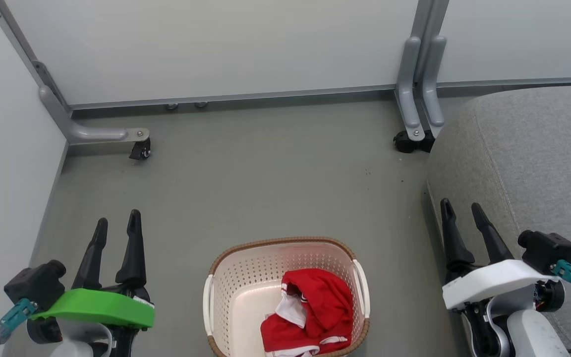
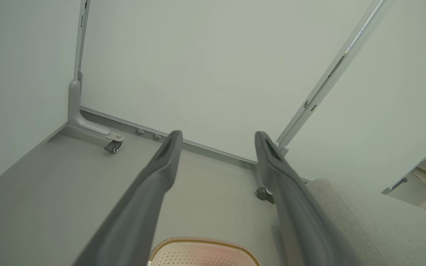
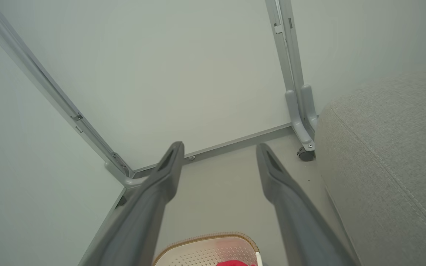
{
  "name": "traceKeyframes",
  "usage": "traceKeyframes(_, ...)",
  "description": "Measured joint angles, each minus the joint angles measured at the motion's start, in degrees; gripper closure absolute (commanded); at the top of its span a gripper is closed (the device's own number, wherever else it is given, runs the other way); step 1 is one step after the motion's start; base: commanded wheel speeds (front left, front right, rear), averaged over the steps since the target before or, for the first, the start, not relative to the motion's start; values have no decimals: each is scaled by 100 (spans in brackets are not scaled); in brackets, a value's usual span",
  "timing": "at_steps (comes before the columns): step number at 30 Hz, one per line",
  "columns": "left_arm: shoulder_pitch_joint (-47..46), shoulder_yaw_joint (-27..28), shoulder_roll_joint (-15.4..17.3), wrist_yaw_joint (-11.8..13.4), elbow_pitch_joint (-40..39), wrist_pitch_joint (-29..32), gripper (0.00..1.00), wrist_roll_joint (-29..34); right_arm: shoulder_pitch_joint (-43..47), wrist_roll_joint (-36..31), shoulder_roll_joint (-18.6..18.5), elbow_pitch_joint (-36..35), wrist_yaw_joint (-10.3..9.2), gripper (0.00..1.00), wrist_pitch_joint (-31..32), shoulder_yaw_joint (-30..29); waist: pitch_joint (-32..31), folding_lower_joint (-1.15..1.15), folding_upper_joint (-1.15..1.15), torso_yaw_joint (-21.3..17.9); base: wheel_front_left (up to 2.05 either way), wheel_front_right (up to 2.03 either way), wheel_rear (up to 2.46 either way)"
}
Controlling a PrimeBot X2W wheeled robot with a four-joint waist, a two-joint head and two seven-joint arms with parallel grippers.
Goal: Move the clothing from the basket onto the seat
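The cream basket (image 1: 246,287) with its brown rim stands on the floor at the bottom centre of the head view; its far rim also shows in the left wrist view (image 2: 202,242) and the right wrist view (image 3: 205,238). Red clothing (image 1: 315,307) with white trim lies bunched in its right half, and a sliver of the clothing (image 3: 235,263) peeks into the right wrist view. The grey seat (image 1: 528,163) fills the right side. My left gripper (image 1: 117,225) hangs open left of the basket. My right gripper (image 1: 461,208) is open beside the seat's front edge.
Pale partition walls enclose the grey floor. Their metal feet with black casters stand at the far left (image 1: 140,148) and at the far right (image 1: 409,141) by the seat's corner. Bare floor lies between the basket and the back wall.
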Motion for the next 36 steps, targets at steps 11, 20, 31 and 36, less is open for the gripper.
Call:
traceKeyframes(11,5,-88,35,-4,181,-154,0,570,-3,-639,-3,100,0,0,-126,12,3,0,0,4,0,0,0)
traceKeyframes(20,7,-102,46,-4,261,-265,0,949,-2,-1072,-5,135,0,0,-201,41,4,0,0,10,0,0,0)
traceKeyframes(31,12,-116,46,-5,382,-410,0,1326,17,-1445,-11,155,1,0,-300,82,8,0,0,14,0,0,0)
traceKeyframes(36,19,-122,47,-5,450,-466,0,1495,45,-1540,-14,164,1,0,-357,91,2,0,0,14,0,0,0)
